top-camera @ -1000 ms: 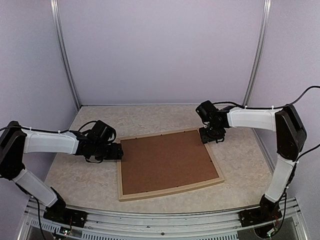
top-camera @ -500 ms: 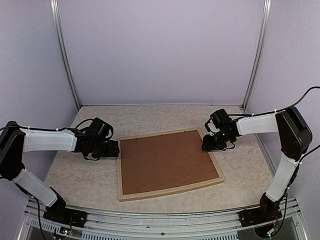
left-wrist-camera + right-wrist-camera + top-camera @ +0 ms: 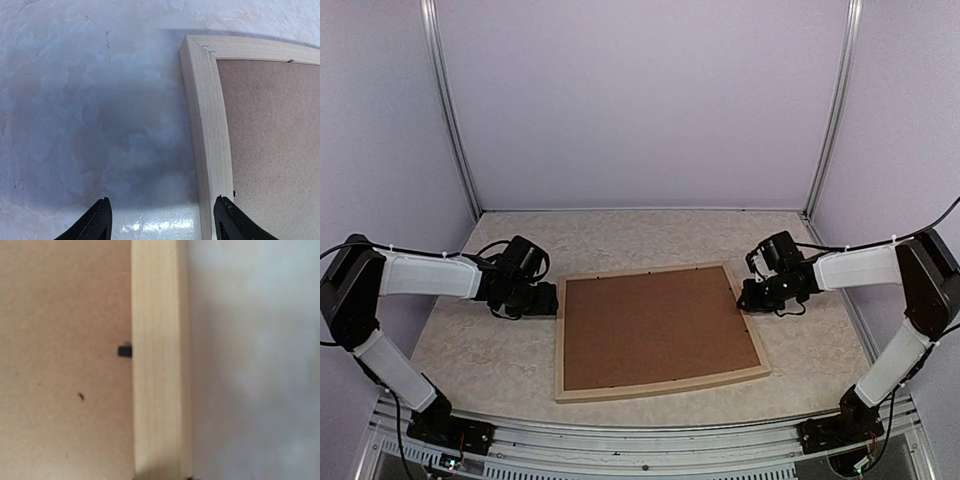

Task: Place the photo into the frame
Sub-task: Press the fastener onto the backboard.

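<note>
We see the left gripper low over the pale mottled tabletop, just beside the far left corner of the thin pale wooden frame. Its black fingers stand wide apart. The frame lies flat mid-table, back up, filled by a flat brown hardboard sheet. A small black tab sits against the right rail's inner edge. The right gripper is at that rail near the far corner; we cannot tell whether its jaws are apart or together.

The backing board lies in the frame, which lies centred on the table.
</note>
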Tool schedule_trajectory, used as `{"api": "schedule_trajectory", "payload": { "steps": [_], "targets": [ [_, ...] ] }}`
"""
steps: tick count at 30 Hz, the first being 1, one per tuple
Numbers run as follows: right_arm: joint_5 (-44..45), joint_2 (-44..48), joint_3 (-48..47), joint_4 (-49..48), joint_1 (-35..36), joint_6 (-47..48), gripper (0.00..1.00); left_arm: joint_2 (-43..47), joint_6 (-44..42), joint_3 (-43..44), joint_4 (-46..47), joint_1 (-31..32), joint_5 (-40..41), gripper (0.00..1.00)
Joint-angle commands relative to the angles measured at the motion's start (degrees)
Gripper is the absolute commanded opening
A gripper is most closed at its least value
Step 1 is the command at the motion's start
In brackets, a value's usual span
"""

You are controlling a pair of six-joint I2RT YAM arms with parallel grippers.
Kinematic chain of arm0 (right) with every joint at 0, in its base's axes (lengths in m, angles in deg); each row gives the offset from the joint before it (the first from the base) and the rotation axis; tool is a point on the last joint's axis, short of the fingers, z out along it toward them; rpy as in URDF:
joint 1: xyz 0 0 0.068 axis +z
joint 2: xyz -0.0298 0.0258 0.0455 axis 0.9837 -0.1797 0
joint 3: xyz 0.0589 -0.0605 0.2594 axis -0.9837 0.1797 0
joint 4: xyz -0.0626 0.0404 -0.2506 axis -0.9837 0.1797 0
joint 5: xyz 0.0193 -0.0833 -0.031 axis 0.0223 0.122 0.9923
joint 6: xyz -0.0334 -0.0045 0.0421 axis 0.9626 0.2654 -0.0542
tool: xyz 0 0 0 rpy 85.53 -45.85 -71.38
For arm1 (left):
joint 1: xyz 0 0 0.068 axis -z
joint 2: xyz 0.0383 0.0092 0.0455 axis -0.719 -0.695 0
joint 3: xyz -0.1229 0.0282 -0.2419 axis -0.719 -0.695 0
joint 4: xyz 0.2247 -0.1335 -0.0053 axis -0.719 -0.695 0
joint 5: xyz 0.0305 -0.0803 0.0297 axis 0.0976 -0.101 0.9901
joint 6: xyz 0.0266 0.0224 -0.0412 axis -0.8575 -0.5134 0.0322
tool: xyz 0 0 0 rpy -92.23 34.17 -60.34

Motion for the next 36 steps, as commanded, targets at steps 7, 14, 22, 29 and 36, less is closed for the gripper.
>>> {"api": "schedule_trajectory", "payload": {
  "steps": [7, 14, 22, 29, 36],
  "targets": [
    [-2.7, 9.3, 11.7, -2.4, 2.0, -9.5, 0.16, -3.7, -2.5, 5.2, -1.5, -0.9, -5.1, 0.66],
    [-2.2, 8.7, 12.1, -3.3, 2.9, -9.6, 0.22, -5.3, -3.8, 10.0, -8.5, 0.2, -3.7, 0.7],
    [-1.2, 8.5, 11.9, -4.0, 3.3, -8.5, 0.41, -6.8, -3.7, 13.2, -14.1, 2.4, 2.5, 0.9],
    [-0.9, 8.2, 11.4, -3.9, 3.4, -7.7, 0.41, -9.3, -2.9, 16.7, -18.1, 4.7, 7.5, 0.99],
    [-1.2, 8.0, 11.4, -3.8, 3.4, -7.0, 0.41, -9.3, -2.2, 17.0, -18.6, 4.6, 7.6, 0.99]
  ]
}}
